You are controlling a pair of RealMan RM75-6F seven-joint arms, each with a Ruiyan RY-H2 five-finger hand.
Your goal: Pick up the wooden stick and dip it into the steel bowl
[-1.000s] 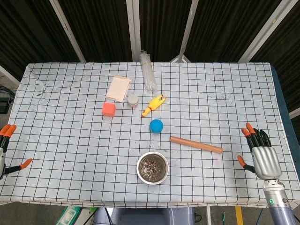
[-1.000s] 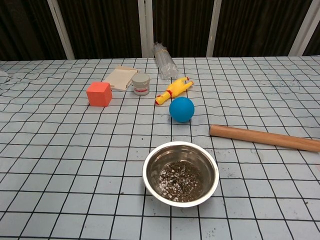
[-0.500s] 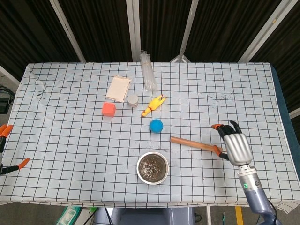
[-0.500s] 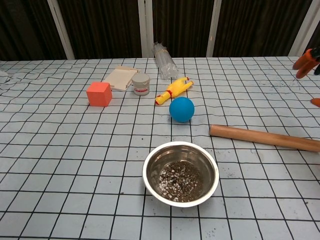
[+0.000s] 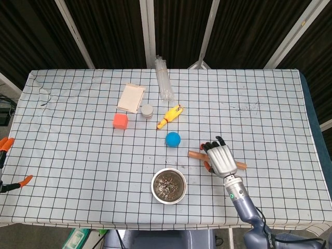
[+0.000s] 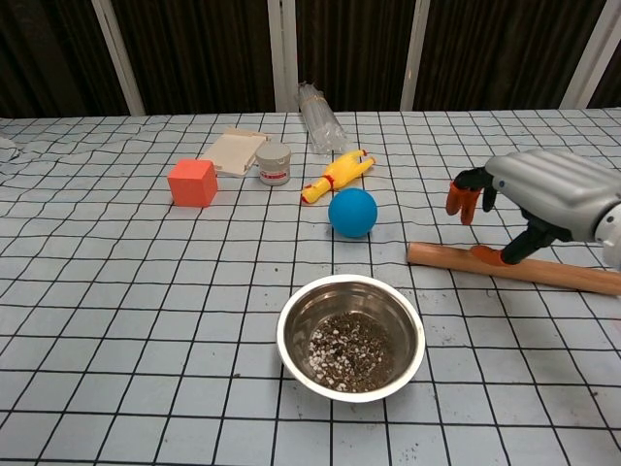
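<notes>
Your right hand (image 5: 221,158) sits over the middle of the wooden stick (image 6: 456,258), fingers (image 6: 464,197) spread and arched above it with nothing gripped; from the chest view one orange tip reaches down to the stick's top face, and you cannot tell for sure whether it presses or only brushes it. From the head view the palm covers the stick's middle, so only its two ends show, one poking out toward the bowl side and one on the far side of the hand. In the chest view the stick's outer end runs off the frame edge, and the hand's wrist is cut off there too. The stick lies flat on the checked cloth (image 5: 78,135). The steel bowl (image 5: 168,185) stands just beside the hand, toward your left and nearer to you, apart from the stick, with dark and pale crumbs in its bottom. A blue ball (image 5: 173,139) rests just past the stick's inner end, beyond the bowl. Farther off from the hand lie a yellow rubber chicken (image 5: 169,116), a small white jar (image 5: 147,110), an orange cube (image 5: 120,121), a pale flat block (image 5: 130,97) and a bundled clear plastic bag lying flat. Your left hand (image 5: 7,165) shows only as orange fingertips at the frame edge, spread apart and holding nothing visible.
</notes>
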